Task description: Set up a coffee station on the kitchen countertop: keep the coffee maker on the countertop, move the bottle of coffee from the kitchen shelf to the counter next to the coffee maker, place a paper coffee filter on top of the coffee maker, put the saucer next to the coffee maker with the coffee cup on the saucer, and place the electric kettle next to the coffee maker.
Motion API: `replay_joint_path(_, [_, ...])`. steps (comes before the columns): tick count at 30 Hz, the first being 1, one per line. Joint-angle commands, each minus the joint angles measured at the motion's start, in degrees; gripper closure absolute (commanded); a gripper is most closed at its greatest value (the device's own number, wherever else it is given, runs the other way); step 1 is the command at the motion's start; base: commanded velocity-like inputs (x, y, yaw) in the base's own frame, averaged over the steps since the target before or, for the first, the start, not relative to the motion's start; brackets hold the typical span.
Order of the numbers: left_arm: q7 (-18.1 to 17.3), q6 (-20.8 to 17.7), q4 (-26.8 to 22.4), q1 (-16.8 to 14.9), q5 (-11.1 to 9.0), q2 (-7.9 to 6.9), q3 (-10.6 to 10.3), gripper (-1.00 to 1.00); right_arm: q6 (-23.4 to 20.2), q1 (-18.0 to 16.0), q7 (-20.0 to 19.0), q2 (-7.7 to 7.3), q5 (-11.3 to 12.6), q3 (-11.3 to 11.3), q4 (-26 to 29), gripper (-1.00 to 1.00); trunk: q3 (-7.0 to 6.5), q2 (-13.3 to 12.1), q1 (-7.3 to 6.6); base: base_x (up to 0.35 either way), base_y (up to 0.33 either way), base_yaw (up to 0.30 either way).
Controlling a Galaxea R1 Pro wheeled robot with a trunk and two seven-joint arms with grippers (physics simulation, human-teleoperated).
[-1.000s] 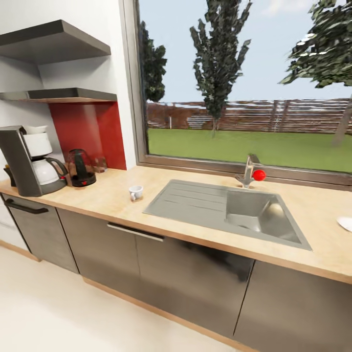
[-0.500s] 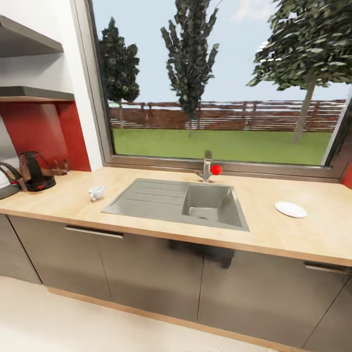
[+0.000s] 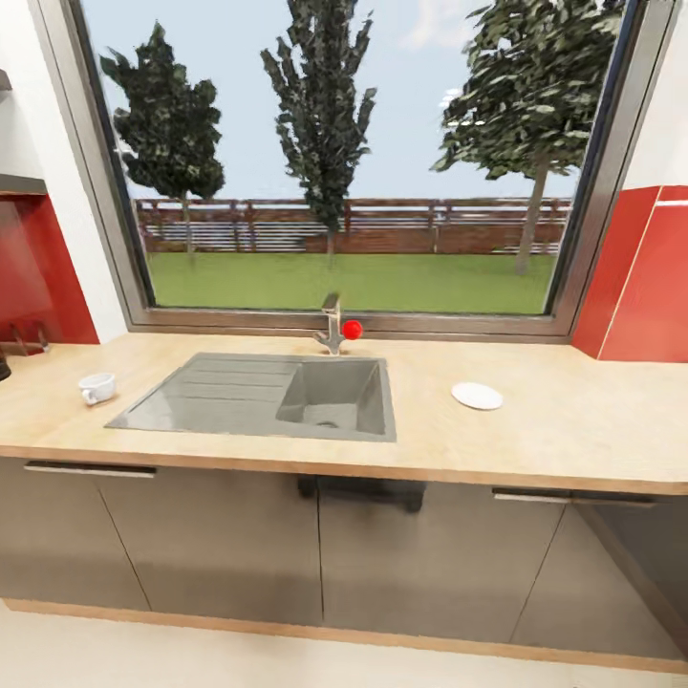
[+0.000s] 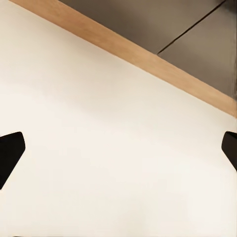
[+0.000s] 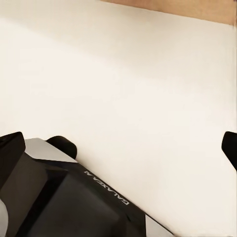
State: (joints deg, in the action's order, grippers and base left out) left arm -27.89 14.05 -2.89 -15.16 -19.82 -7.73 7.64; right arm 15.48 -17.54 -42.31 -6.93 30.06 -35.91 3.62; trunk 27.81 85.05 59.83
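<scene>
A white coffee cup (image 3: 97, 387) stands upright on the wooden countertop (image 3: 564, 430), left of the sink. A white saucer (image 3: 477, 396) rests flat on the counter to the right of the sink. The coffee maker and kettle are out of view past the left edge. My left gripper (image 4: 118, 153) hangs open over the pale floor, its dark fingertips (image 4: 10, 155) far apart, nothing between them. My right gripper (image 5: 118, 148) is also open above the floor, beside the robot's own base (image 5: 64, 197).
A steel sink (image 3: 268, 397) with a drainboard sits mid-counter, a faucet with a red knob (image 3: 352, 330) behind it. Grey cabinet fronts (image 3: 220, 545) run below. A large window (image 3: 344, 162) spans the wall, with red backsplash panels (image 3: 640, 277) at both ends.
The head view has swung to the right: coffee maker and kettle left the picture, and the sink, cup and saucer shifted left. Nothing on the counter itself moved.
</scene>
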Motion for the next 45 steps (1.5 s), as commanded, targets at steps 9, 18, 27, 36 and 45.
replay_joint_path(9, [-0.3, 0.1, 0.1, 0.0, 0.1, 0.04, 0.4, -1.00, 0.3, 0.0, 0.1, -0.01, 0.4, -0.5, 0.0, -1.00, 0.06, 0.0, 0.00, -0.040, -0.301, -0.030])
replay_joint_path(18, [-0.3, 0.1, 0.1, 0.0, 0.1, 0.07, 0.4, -1.00, 0.3, 0.0, -0.2, -0.01, 0.4, -0.5, 0.0, -1.00, 0.06, 0.0, 0.00, -0.167, -0.273, -0.001])
replay_joint_path(27, [-0.3, 0.1, 0.1, 0.0, 0.1, 0.08, 0.4, -1.00, 0.2, 0.0, -0.2, -0.01, 0.4, -0.5, 0.0, -1.00, 0.06, 0.0, 0.00, -0.235, -0.230, 0.000])
replay_joint_path(36, [-0.9, 0.0, -1.5, 0.0, 0.1, 0.05, -0.2, -1.00, 0.1, -0.4, -0.4, -0.56, 0.8, 0.0, 1.5, -1.00, 0.06, 0.0, 0.00, -0.151, -0.127, 0.000])
replay_joint_path(45, [-8.9, -18.7, -16.7, 0.0, 0.1, -0.30, -0.3, -1.00, -11.3, -2.1, -9.1, -3.02, 0.6, 0.0, 15.7, -1.00, 0.06, 0.0, 0.00, -0.007, -0.006, 0.000])
